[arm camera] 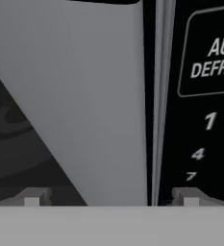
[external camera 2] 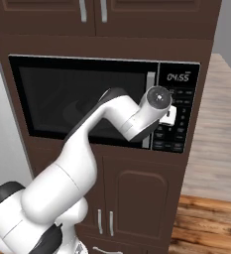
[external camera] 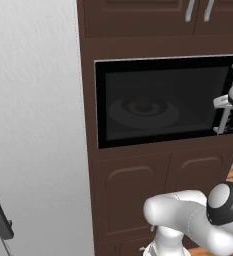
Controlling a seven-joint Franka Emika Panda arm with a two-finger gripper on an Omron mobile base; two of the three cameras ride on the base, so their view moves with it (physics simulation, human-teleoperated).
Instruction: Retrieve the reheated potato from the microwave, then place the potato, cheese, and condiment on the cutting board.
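At microwave (external camera 2: 87,94) handle, tool (arm camera: 111,197) agape

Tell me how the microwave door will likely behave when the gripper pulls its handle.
The microwave door is shut, and it probably swings stiffly on left hinges. Its grey handle looks smooth, perhaps slippery. The open gripper straddles it.

The white arm (external camera 2: 87,149) rises from the lower left of the right base view, bends at its elbow and reaches up toward the middle right. The gripper (arm camera: 111,198) is wide open, one fingertip (arm camera: 32,197) on each side.
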